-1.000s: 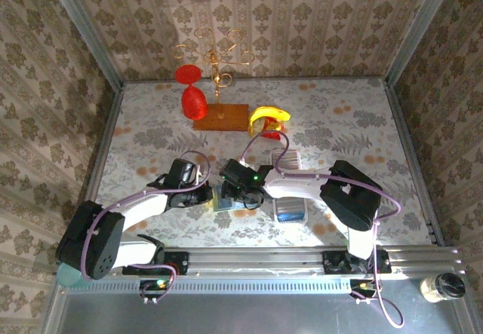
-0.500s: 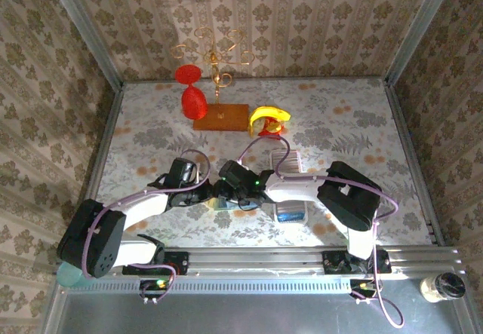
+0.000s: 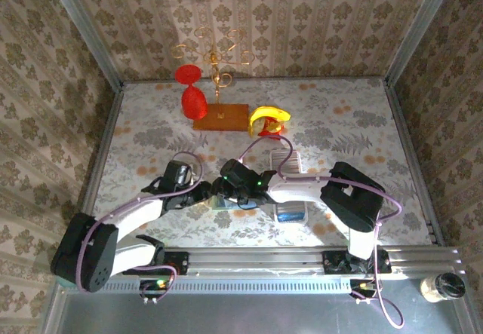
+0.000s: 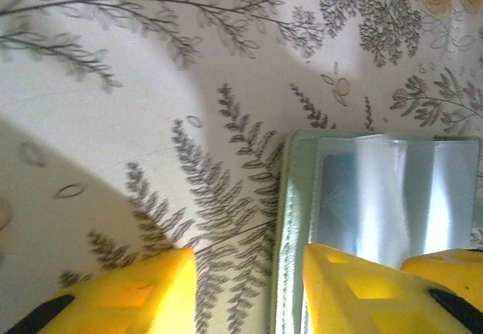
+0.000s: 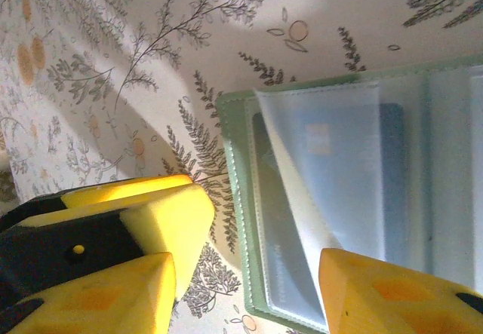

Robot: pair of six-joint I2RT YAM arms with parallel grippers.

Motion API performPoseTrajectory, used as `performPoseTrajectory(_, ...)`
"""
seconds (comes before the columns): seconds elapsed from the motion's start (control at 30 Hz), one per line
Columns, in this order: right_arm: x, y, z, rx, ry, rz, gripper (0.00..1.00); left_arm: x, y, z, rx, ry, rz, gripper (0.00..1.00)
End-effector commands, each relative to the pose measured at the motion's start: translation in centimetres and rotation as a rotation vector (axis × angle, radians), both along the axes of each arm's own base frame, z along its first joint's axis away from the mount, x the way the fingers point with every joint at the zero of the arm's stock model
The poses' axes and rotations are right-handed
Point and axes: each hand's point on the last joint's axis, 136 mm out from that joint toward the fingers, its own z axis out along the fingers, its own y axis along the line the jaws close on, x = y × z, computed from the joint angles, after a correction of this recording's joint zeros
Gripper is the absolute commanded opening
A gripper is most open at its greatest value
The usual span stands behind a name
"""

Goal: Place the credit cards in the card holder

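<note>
The sage-green card holder (image 5: 235, 198) lies open on the table, its clear plastic sleeves spread. A bluish credit card (image 5: 339, 160) sits inside a sleeve, seen through the plastic. My right gripper (image 5: 245, 296) is open, one finger over the table and the other over the sleeves. My left gripper (image 4: 249, 292) is open too and straddles the card holder's (image 4: 290, 221) left edge, with one fingertip (image 4: 355, 289) over the sleeve. From above, both grippers (image 3: 202, 191) (image 3: 230, 187) meet over the holder (image 3: 225, 202), which they mostly hide.
A long white tray (image 3: 287, 170) with a striped inside lies just right of the holder, something bluish at its near end. At the back stand a wooden base (image 3: 220, 117) with a gold stand, a red glass (image 3: 193, 102) and a yellow-red object (image 3: 269, 118).
My right gripper has slid a little left over the holder, covering more of it. The left gripper has shifted slightly, staying at the holder's left edge.
</note>
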Motion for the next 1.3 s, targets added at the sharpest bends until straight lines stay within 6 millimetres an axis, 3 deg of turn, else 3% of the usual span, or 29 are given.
performPoseTrajectory(0.0, -0.3, -0.6, -1.8, -0.038, 0.021, -0.018, 0.53, -1.0, 0.7, 0.5, 0.026, -0.007, -0.008, 0.43)
performPoseTrajectory(0.1, -0.2, -0.4, -1.7, -0.028, 0.016, -0.017, 0.54, -1.1, 2.8, 0.7, 0.117, -0.027, 0.056, 0.38)
performPoseTrajectory(0.2, 0.0, 0.1, -1.4, -0.006, 0.010, -0.013, 0.54, -1.0, 5.0, 1.5, 0.210, -0.056, 0.125, 0.27)
performPoseTrajectory(0.37, 0.8, 2.2, 0.1, 0.067, -0.023, 0.014, 0.55, -1.5, 8.8, 2.8, 0.318, -0.090, 0.291, 0.27)
performPoseTrajectory(0.5, 1.5, 4.7, 2.7, 0.121, -0.085, 0.060, 0.55, -1.8, 10.3, 3.4, 0.296, -0.100, 0.404, 0.25)
performPoseTrajectory(0.63, 2.2, 7.2, 5.8, 0.217, -0.142, 0.105, 0.56, -2.0, 10.3, 4.1, 0.268, -0.113, 0.411, 0.27)
performPoseTrajectory(0.8, 3.1, 8.0, 8.7, 0.247, -0.204, 0.125, 0.57, -2.2, 10.3, 3.9, 0.277, -0.090, 0.393, 0.34)
performPoseTrajectory(0.9, 3.5, 6.9, 9.7, 0.217, -0.244, 0.118, 0.57, -2.0, 10.0, 3.9, 0.256, -0.072, 0.371, 0.37)
performPoseTrajectory(1.0, 3.9, 4.4, 10.9, 0.130, -0.318, 0.150, 0.57, -1.3, 9.0, 4.4, 0.198, -0.074, 0.318, 0.41)
performPoseTrajectory(1.17, 3.9, -2.2, 13.8, -0.046, -0.508, 0.301, 0.60, 0.5, 5.5, 5.6, 0.051, -0.099, 0.161, 0.51)
performPoseTrajectory(1.27, 2.5, -5.9, 15.9, -0.163, -0.696, 0.463, 0.63, 1.2, 3.5, 5.8, -0.003, -0.089, 0.067, 0.55)
